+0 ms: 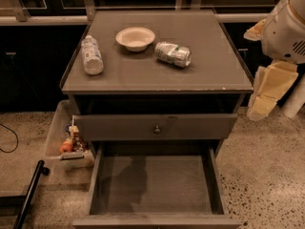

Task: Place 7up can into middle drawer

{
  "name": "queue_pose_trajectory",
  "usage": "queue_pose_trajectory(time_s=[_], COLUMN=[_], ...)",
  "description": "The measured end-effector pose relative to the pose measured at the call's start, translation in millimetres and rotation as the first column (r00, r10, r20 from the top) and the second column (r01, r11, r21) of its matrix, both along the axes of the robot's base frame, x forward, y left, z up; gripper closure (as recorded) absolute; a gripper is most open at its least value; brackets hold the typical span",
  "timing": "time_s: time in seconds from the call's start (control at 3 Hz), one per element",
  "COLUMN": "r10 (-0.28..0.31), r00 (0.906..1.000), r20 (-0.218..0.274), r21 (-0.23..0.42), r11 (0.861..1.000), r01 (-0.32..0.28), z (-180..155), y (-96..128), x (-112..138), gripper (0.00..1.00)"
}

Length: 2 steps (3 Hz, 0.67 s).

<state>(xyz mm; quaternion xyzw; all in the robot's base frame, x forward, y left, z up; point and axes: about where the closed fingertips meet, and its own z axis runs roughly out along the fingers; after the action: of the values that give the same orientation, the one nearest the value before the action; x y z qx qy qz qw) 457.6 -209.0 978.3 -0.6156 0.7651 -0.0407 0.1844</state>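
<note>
The 7up can [172, 54], silvery-green, lies on its side on the cabinet top [209, 75], right of centre. The middle drawer [155, 185] is pulled out at the bottom front, with a bare dark floor and nothing in it. My gripper [259, 109], with cream-coloured fingers, hangs pointing down off the cabinet's right side. It is level with the top's front right corner, well apart from the can, and holds nothing that I can see.
A clear plastic bottle [92, 55] lies on the left of the top, and a white bowl [135, 38] stands to the left of the can. Above the open drawer is a closed drawer front with a knob [156, 128]. A bin with snacks [69, 142] sits on the floor at the left.
</note>
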Motion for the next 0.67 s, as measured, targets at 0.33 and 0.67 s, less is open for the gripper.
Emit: queue_pose_trajectory(time_s=[0.33,0.67], r10=[0.030,0.030], r00=[0.9982,0.9982], r20=[0.052,0.052], r21=[0.031,0.031], r11=[0.999,0.999], r01=[-0.031,-0.031], z=[3.8,3.8], y=[7.0,7.0], x=[30.0,30.1], gripper=[0.00,0.00])
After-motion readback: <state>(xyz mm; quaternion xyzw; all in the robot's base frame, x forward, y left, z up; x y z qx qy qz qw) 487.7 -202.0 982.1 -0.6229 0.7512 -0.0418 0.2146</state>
